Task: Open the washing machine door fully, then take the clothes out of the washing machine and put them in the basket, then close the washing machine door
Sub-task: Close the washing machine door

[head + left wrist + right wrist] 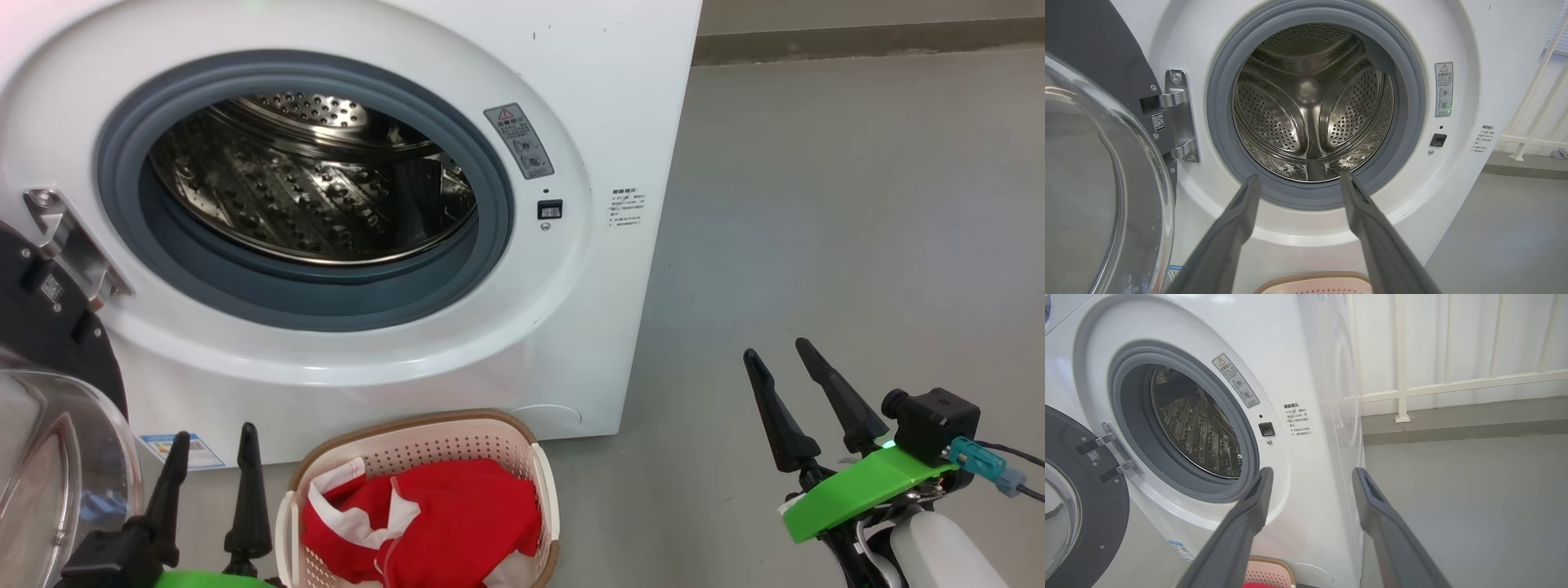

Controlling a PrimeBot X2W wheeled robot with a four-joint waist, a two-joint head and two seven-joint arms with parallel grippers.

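In the basket [408, 421] lie the clothes [457, 506]. My left gripper [214, 433] and right gripper [775, 348] stand spread, empty. Remaining step: swing the washing machine door [49, 327] shut.

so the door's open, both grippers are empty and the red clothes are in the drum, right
Not quite: the clothes are in the basket, as the head view shows; the drum is empty. The door is open and the left gripper and right gripper are empty.

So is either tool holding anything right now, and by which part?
Nothing is held. The left tool and right tool are both open and empty; the red clothes lie in the basket.
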